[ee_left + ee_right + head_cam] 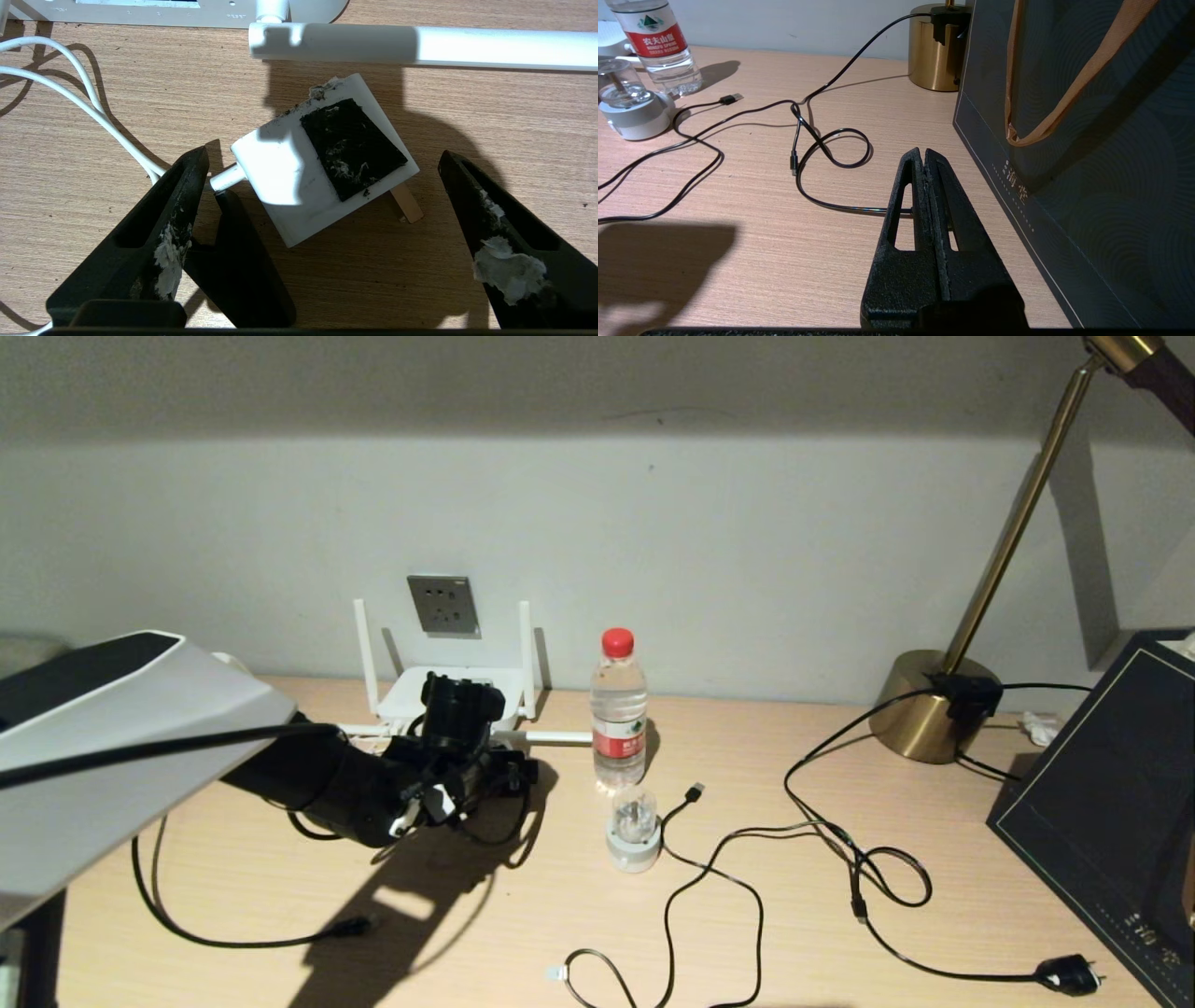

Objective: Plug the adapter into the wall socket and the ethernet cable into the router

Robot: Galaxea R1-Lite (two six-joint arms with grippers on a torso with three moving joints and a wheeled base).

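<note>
The adapter [280, 186] is a white cube with a black patch and a thin white cord [93, 98]. It lies on the wooden table just in front of the router [140, 11]. My left gripper [322, 151] hangs over it, open, one finger on each side and neither touching it. In the head view that gripper [504, 773] hides the adapter. The router [403, 695] sits against the wall, below the grey wall socket [443, 605]. The ethernet cable [597, 959] loops at the table's front edge, with its clear tip [557, 974] lying free. My right gripper [923, 151] is shut and empty, parked beside a dark bag.
A water bottle [618, 709] and a round white-and-clear gadget [634, 831] stand right of the router. A router antenna [467, 46] lies flat just beyond the adapter. A USB-tipped cable [694, 791], a mains plug [1069, 975], a brass lamp [929, 705] and the dark bag [1102, 803] fill the right side.
</note>
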